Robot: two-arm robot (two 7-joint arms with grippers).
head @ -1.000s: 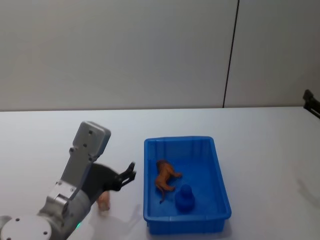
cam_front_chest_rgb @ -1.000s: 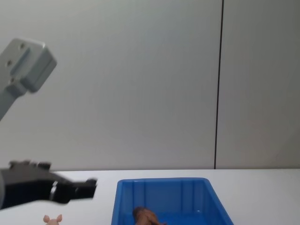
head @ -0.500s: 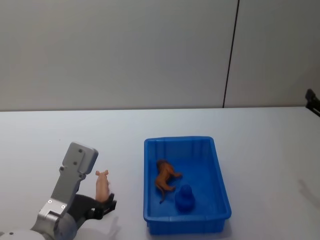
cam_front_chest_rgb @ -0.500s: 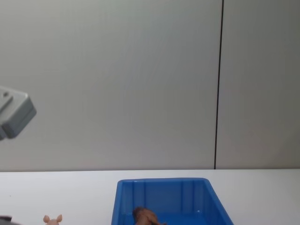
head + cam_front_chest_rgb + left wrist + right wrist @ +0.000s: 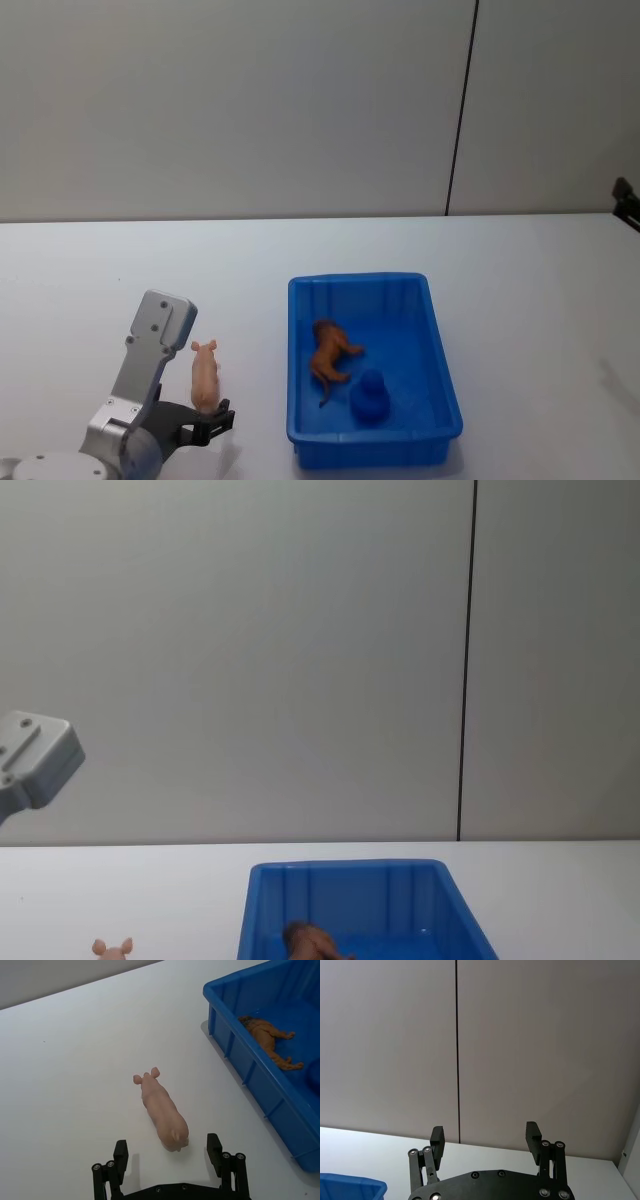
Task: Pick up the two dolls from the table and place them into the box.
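**Left fingers lined up behind the pig, lion already binned**

Nearest, at the lower left of the head view: the left gripper (image 5: 205, 428) sits low over the counter (image 5: 80, 300), fingers spread wide w/ nothing between them. In the left wrist view the two black fingers (image 5: 120, 1152) stand either side of the pig's rump, close but apart from it. Probably a pre-grasp line-up: the gap is set across the narrow width of the body so a short advance fwd would put the pig between them.

The pink pig (image 5: 204, 372) stands on its feet on the counter, lower left of centre in the head view, snout and pointed ears aimed away from the robot. It lies lengthwise along the approach, just left of the box. In the chest view its ears peek up at the bottom left edge.

Next out: the blue box (image 5: 440, 350), lower centre of the head view, long side running away from the robot. The brown lion-like doll (image 5: 331, 358) lies on its side inside, left half of the floor. So one of two looks done. A dark blue rounded item (image 5: 370, 397) sits in the near part of the box; can't tell what it is.

In the way: the box's left wall, near the pig. Transfer will likely need a lift over the thick rim. Counter around the pig is bare.

Far right: right gripper (image 5: 485, 1140) parked high, fingers wide apart, aimed at the back wall (image 5: 520, 1035).
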